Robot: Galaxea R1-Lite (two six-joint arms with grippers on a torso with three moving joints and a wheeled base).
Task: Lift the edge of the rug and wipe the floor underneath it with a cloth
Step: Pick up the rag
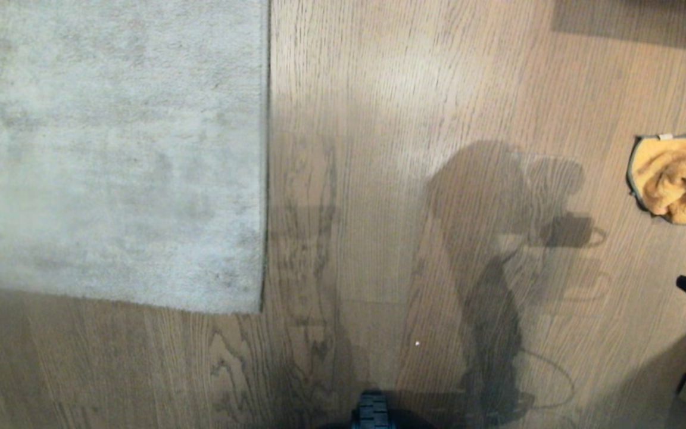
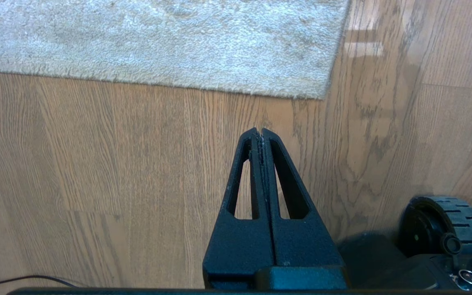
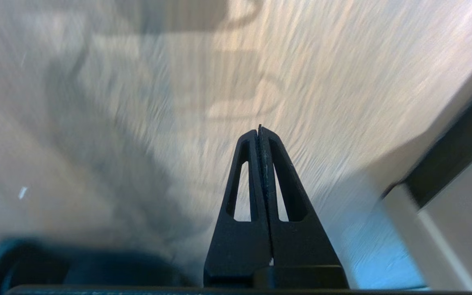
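rug [image 1: 111, 149] flat on the floor [image 1: 379, 89], filling the left of the head view; straight edge [image 1: 267, 149] down the middle, square corner [image 1: 259, 308] nearest the robot. short mottled grey pile, likely floppy and fairly heavy for its size; best pinched at the corner or just along the edge, where a fingertip could slide under the thin border. would probably drape and drag rather than hold a shape. cloth [image 1: 673, 177] far right, well apart from the rug, bunched in a soft lump; fuzzy orange-yellow, dark trim, small white tag at the top. light, limp, easy to grab at the raised fold. planks smooth, glossy, wavy dark grain, so likely slick under both. left gripper [image 2: 259, 132] pressed together, empty, hanging above bare wood near the corner [image 2: 322, 96]. right gripper [image 3: 259, 129] also closed tight on nothing, over blurred floor. black wheel [image 2: 445, 221] beside the left arm.
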